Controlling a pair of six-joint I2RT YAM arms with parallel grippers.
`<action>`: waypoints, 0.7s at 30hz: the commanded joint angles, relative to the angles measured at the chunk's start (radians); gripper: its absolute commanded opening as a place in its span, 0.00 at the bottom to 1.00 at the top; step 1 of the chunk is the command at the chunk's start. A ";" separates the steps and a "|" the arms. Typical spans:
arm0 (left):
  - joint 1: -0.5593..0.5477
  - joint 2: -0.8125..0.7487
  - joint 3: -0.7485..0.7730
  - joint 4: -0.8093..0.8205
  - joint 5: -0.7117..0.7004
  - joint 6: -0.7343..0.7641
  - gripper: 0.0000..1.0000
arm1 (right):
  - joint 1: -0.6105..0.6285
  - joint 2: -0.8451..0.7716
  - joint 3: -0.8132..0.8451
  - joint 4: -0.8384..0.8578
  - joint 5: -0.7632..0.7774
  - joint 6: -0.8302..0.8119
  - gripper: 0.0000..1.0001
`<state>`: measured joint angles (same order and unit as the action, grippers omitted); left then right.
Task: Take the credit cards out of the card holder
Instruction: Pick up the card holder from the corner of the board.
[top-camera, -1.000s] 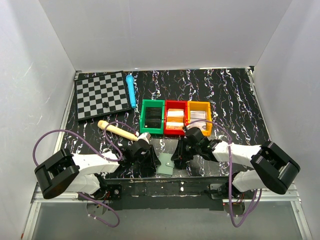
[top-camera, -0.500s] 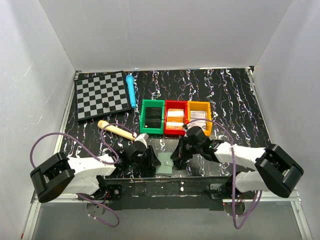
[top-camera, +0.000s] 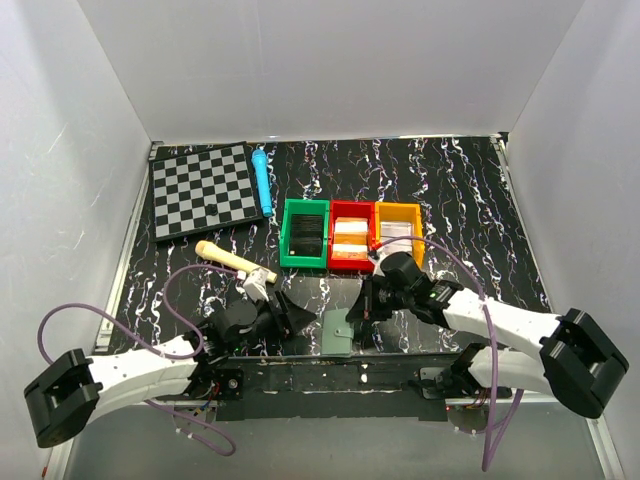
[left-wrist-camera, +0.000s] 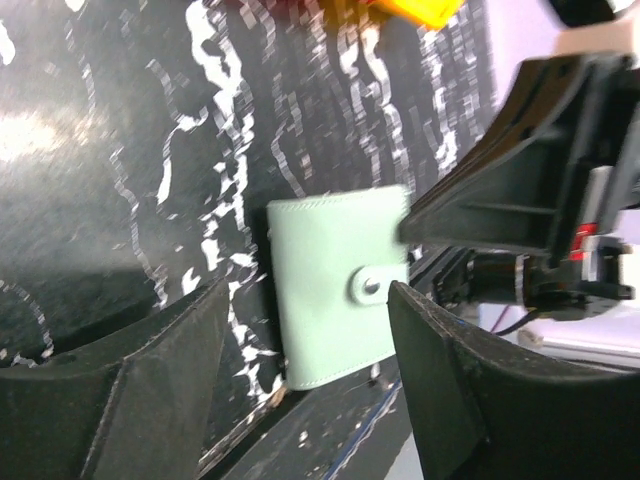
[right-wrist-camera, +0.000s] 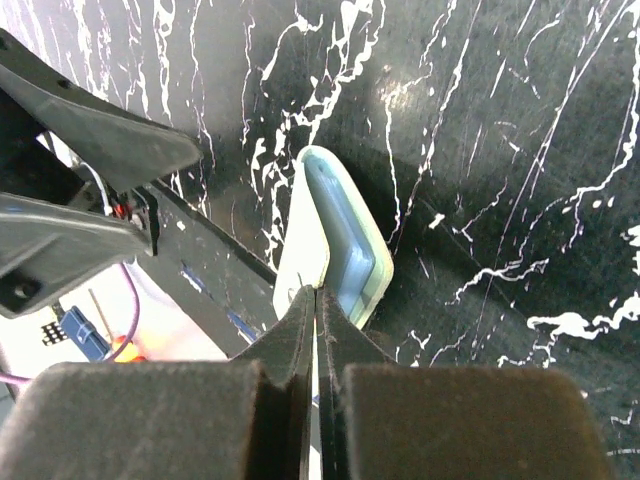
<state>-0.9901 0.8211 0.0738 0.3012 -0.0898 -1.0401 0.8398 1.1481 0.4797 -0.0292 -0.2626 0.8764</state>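
Spotting the card holder (top-camera: 337, 338) down at the 6 o'clock edge of the black marbled table (top-camera: 460, 200), grey-green outside facing up. Looks shut in the left wrist view, snap tab folded over the front, so insides totally hidden. Seems tipped up along one edge in the right wrist view, but hard to call for sure.

Got the left gripper (top-camera: 298, 318) at roughly 9 o'clock of the holder, fingers spread wide, holding nothing, just beside it. Got the right gripper (right-wrist-camera: 315, 298) at about 1 o'clock of it, fingers pressed flat together, tips right at the holder's edge near the tab. No telling an actual pinch on the flap from plain contact, too tight and blurry there.

At 12 o'clock of the holder, seeing a green bin (top-camera: 305, 232), red bin (top-camera: 350, 237) and orange bin (top-camera: 398, 232) in a row, side by side. White stuff in the red and orange ones, too small to identify. Out toward 10 o'clock, a chessboard (top-camera: 203, 190) with a blue pen-like stick (top-camera: 263, 182) just beside its 3 o'clock side. Also a wooden handle (top-camera: 232, 260), near end just beside the left gripper. Bottom of both wrist views blocked by their own fingers
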 joint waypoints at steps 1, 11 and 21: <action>0.005 -0.089 -0.016 0.111 -0.073 0.037 0.66 | 0.002 -0.057 0.089 -0.129 -0.046 -0.079 0.01; 0.005 -0.010 -0.026 0.360 0.016 0.092 0.73 | 0.002 -0.165 0.189 -0.282 -0.064 -0.140 0.01; 0.005 0.055 -0.029 0.587 0.153 0.123 0.74 | 0.002 -0.228 0.254 -0.293 -0.148 -0.131 0.01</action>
<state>-0.9894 0.8627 0.0563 0.7654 -0.0166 -0.9600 0.8398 0.9554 0.6643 -0.3309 -0.3477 0.7536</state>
